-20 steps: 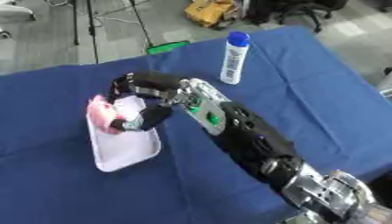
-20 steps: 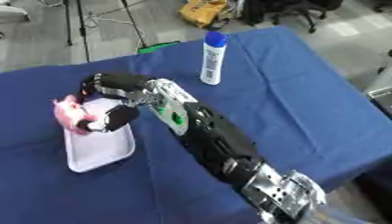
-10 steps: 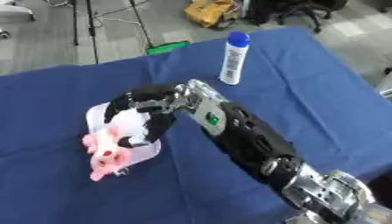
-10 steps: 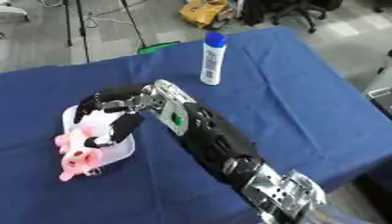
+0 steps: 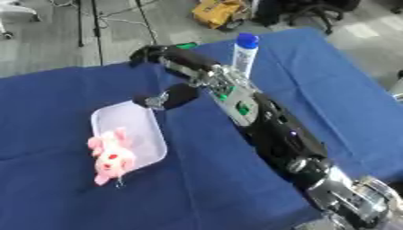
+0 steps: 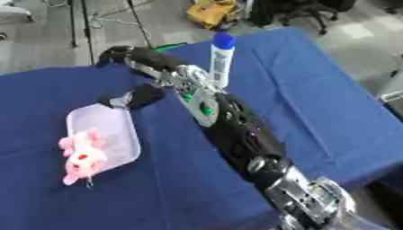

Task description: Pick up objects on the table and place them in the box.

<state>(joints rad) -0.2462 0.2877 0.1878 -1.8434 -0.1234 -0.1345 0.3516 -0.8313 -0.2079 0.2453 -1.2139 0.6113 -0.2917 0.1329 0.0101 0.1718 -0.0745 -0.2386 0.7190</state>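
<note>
**Pink toy half in the box, bottle waiting**

Nearest to me the black and silver right arm comes in from the lower right corner and stretches far over the table with the blue cloth [image 5: 47, 188].

A little further, on the left side, lies the small pink plush toy [image 5: 109, 156]. It rests at the near end of the shallow white plastic box [image 5: 138, 117], its lower part inside and its head part hanging over the near rim onto the cloth (so I judge the placing is only partly good). Nothing touches it.

Beyond the box, the right hand [image 5: 163, 57] is raised above the table, apart from the toy. Its dark fingers look bent downward and hold nothing that I can see, but whether they are truly closed I cannot tell. The left hand appears in no view.

Furthest, near the far edge, the white cylindrical bottle with a blue cap [image 6: 221, 57] stands on the cloth. I think it is the next object to take.
</note>
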